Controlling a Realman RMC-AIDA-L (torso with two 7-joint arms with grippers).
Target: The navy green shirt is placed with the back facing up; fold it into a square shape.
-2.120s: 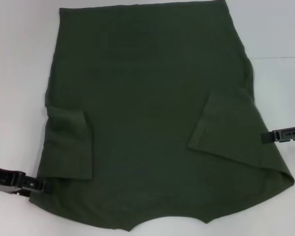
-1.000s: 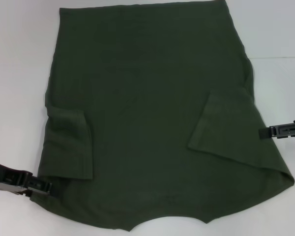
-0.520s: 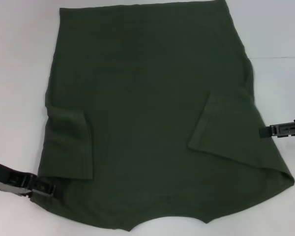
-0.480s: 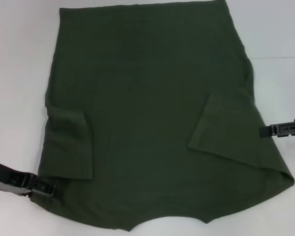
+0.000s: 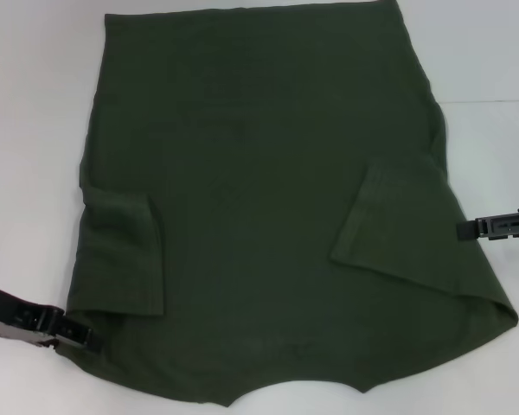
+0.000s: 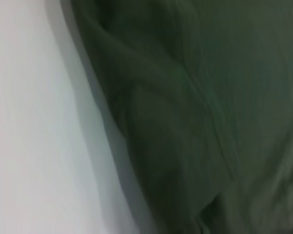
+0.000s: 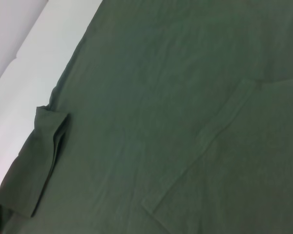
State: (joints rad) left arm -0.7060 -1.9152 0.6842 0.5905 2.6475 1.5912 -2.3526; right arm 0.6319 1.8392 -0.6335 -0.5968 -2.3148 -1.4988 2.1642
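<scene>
The left end effector (image 5: 80, 333) sits at the near-left edge of the shirt (image 5: 259, 216), its dark tip touching the cloth just below the folded-in left sleeve (image 5: 125, 255); whether it is open, closed or pinching the fabric cannot be told. The right end effector (image 5: 476, 228) lies low beside the shirt's right edge, level with the folded-in right sleeve (image 5: 398, 225), its tip at the cloth border; its state cannot be told either.

The dark green shirt lies flat on the white worktop (image 5: 35, 130), plain side up, filling most of the head view, with both short sleeves turned inward onto the body. Its near edge curves and reaches the bottom of the head view.

The left wrist view shows rumpled folds of the shirt's edge (image 6: 185, 122) against the worktop (image 6: 34, 122). The right wrist view shows the shirt (image 7: 151, 87) with both sleeves folded inward.
</scene>
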